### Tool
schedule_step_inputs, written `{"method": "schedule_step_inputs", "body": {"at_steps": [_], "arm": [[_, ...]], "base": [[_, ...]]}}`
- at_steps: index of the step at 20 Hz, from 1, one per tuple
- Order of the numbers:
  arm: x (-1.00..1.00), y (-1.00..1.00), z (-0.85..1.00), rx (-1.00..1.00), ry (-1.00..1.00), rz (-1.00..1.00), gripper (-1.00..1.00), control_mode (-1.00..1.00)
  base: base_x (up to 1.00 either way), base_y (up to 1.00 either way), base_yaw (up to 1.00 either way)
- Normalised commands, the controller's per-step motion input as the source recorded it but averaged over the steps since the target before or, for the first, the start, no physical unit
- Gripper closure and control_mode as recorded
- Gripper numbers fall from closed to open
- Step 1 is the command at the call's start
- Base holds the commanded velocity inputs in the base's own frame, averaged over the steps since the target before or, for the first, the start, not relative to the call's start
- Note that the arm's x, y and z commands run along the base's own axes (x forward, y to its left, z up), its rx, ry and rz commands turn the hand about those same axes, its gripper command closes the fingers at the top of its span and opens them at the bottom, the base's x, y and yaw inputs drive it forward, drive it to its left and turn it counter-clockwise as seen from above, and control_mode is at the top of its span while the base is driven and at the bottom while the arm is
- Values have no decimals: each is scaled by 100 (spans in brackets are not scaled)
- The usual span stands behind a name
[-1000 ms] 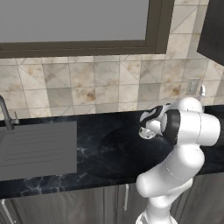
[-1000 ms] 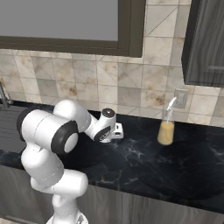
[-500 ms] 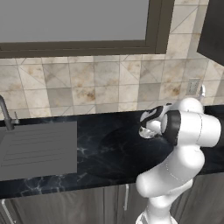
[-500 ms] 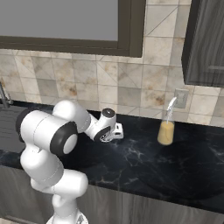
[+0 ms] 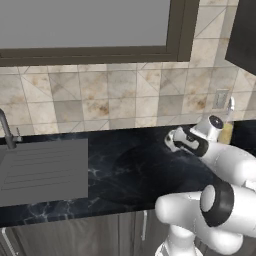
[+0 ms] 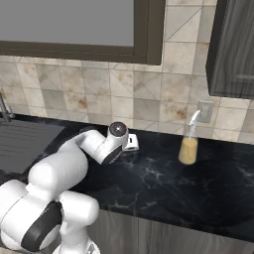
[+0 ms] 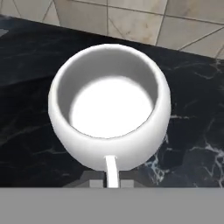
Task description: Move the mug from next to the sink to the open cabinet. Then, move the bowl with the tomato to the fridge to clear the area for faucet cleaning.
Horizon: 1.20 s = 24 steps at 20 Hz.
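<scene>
In the hand view the mug [image 7: 109, 127] is sitting right in front of the camera, upright, its round mouth open toward the lens and its thin handle pointing down at the claw. The claw's tips are showing at the bottom, closed on either side of the handle, so it is gripping the mug by the handle. The mug is showing above the black marble worktop [image 7: 26, 131], close to the tiled wall [image 7: 131, 22].

In the base views the claw [image 6: 132, 144] is reaching out over the worktop [image 5: 125, 170] toward the wall, with the arm folded low behind it. The sink [image 5: 42, 170] is lying well off to the left with the faucet [image 5: 6, 131] at its back edge. A glass of yellow liquid [image 6: 188, 149] is standing near the wall, apart from the claw.

Compared with a second ago, the arm has clearly changed its pose and the sink and glass are staying put.
</scene>
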Motion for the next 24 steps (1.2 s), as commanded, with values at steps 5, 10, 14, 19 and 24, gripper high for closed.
{"method": "schedule_step_inputs", "body": {"at_steps": [5, 10, 14, 19, 24], "arm": [[-81, 15, 100, 0, -17, 0, 100, -100], [-96, 38, 100, 0, -16, 6, 100, -100], [-24, 16, 25, 0, -1, 5, 100, 100], [0, 0, 0, 0, 0, 0, 100, 100], [0, 0, 0, 0, 0, 0, 100, 100]], "base": [[0, 0, 0], [0, 0, 0], [-64, 55, 31], [-60, 60, 68], [-29, 60, 81]]}}
